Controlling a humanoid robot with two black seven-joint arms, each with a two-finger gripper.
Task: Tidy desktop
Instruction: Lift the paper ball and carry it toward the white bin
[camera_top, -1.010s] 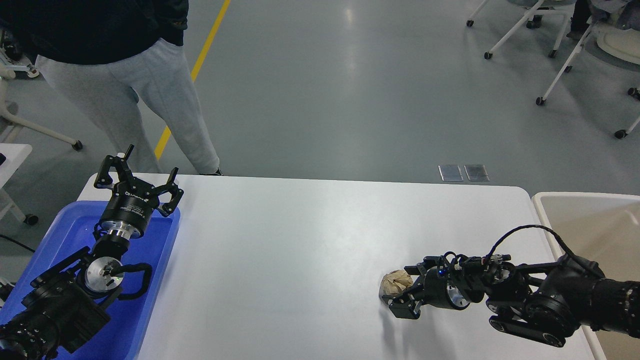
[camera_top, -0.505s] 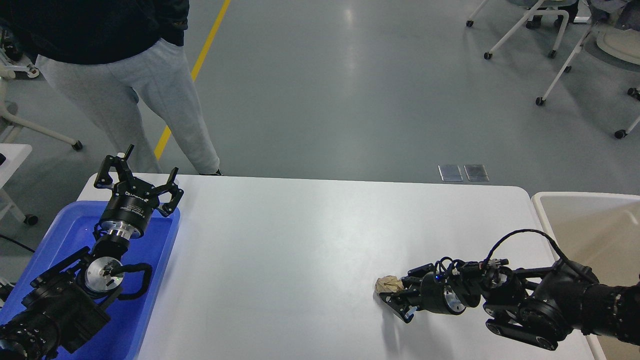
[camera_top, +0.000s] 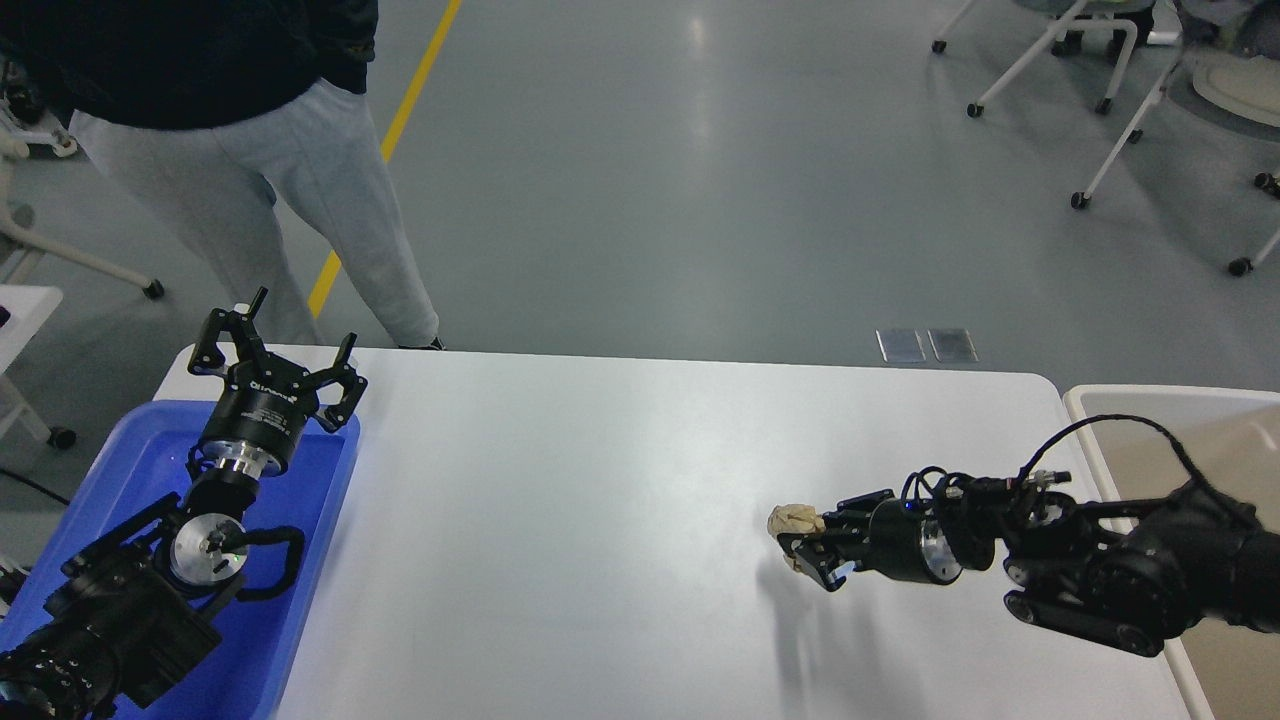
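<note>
The white desktop (camera_top: 600, 480) fills the middle of the head view. My right gripper (camera_top: 805, 545) is at its right side, shut on a crumpled brown paper ball (camera_top: 793, 520), and holds it lifted above the tabletop, with a shadow under it. My left gripper (camera_top: 275, 345) is open and empty, pointing up over the far end of the blue tray (camera_top: 300, 560) at the left.
A white-rimmed beige bin (camera_top: 1110, 420) stands just past the desktop's right edge. A person in grey trousers (camera_top: 300, 180) stands beyond the far left corner. Wheeled chairs (camera_top: 1130, 90) are at the far right.
My right gripper closed on the paper ball and lifted it off the desktop, moving up and slightly right. The left arm has not moved.
</note>
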